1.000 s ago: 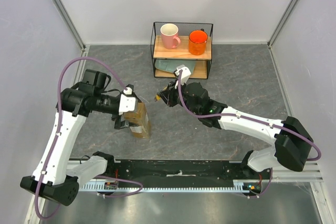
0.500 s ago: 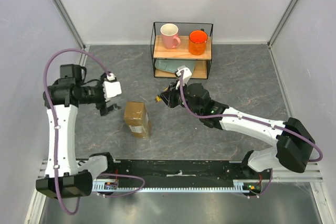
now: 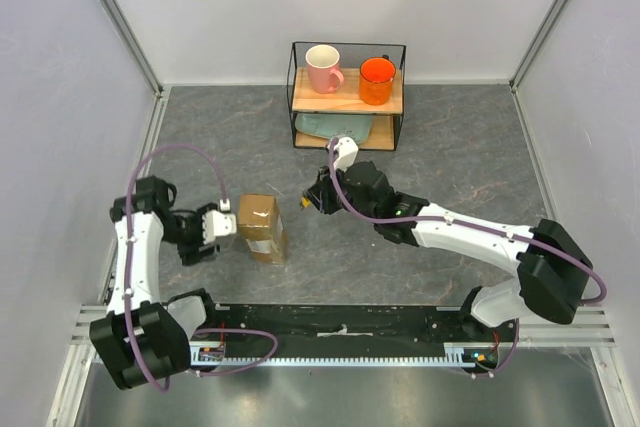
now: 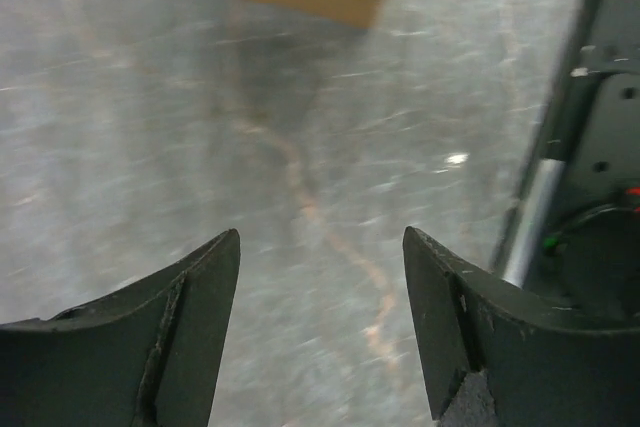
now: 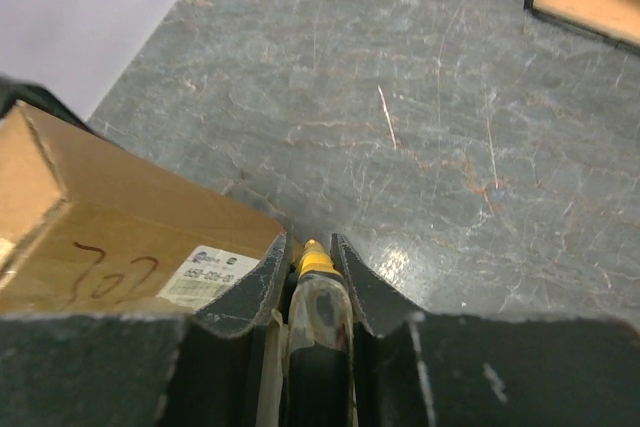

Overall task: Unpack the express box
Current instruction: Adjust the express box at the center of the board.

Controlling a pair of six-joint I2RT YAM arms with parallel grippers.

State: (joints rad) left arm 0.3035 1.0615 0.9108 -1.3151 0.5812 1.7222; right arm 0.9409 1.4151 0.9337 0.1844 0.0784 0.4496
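Left end effector (image 4: 320, 247): jaws apart, empty, near the express box (image 3: 261, 228). Right end effector (image 3: 308, 199): clamped on a yellow-tipped tool (image 5: 313, 268), apparently a utility knife.

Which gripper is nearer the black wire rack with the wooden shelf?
Right. The right gripper, shut on a yellow utility knife, sits in front of the rack; the left gripper is farther off, left of the brown cardboard express box.
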